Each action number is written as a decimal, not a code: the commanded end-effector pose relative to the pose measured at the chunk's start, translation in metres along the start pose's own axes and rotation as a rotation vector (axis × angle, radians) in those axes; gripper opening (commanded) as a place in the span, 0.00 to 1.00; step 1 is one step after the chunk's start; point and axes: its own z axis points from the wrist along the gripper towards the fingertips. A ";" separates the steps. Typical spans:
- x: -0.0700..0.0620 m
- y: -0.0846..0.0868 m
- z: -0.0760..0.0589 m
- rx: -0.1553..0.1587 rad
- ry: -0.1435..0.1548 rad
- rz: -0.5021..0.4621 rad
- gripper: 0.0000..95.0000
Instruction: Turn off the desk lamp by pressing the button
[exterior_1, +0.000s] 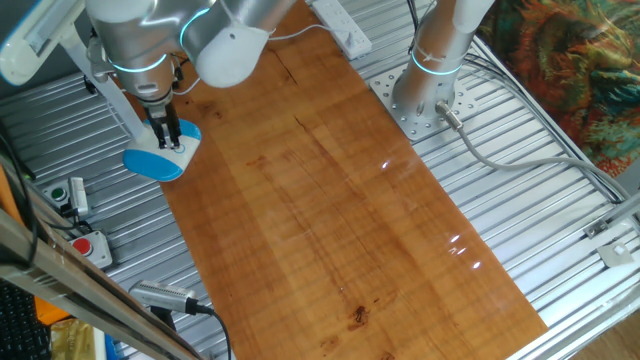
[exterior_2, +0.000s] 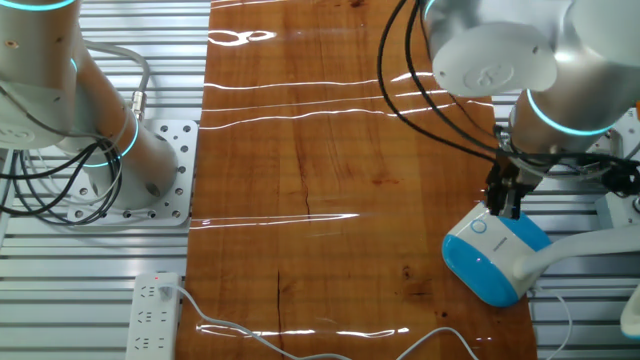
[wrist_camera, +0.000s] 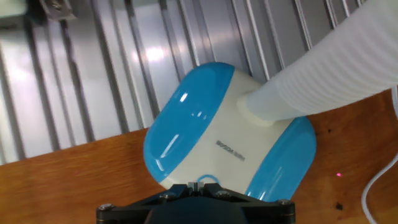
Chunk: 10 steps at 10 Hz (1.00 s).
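Observation:
The desk lamp's rounded light-blue-and-white base (exterior_1: 160, 160) lies at the left edge of the wooden tabletop. Its slanted white arm (exterior_1: 112, 92) rises to the long head (exterior_1: 30, 42) at the top left. The base also shows in the other fixed view (exterior_2: 492, 262) and in the hand view (wrist_camera: 205, 127). My gripper (exterior_1: 168, 138) points straight down onto the base's white middle. In the hand view the fingertips (wrist_camera: 198, 185) touch each other, shut, right at the small ringed button (wrist_camera: 211, 178). In the other fixed view the gripper (exterior_2: 503, 207) stands just beside that button (exterior_2: 479, 227).
A white power strip (exterior_2: 155, 308) with its cable lies at the tabletop's far end and also shows in one fixed view (exterior_1: 342, 28). A second arm's base (exterior_1: 425, 95) is bolted beside the wood. A red stop button (exterior_1: 85, 246) and a switch box (exterior_1: 66, 196) sit on the ribbed metal.

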 end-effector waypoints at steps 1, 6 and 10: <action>0.009 0.010 -0.003 -0.019 0.009 0.010 0.00; 0.029 0.033 -0.018 -0.040 0.044 0.006 0.00; 0.043 0.043 -0.025 -0.038 0.051 -0.006 0.00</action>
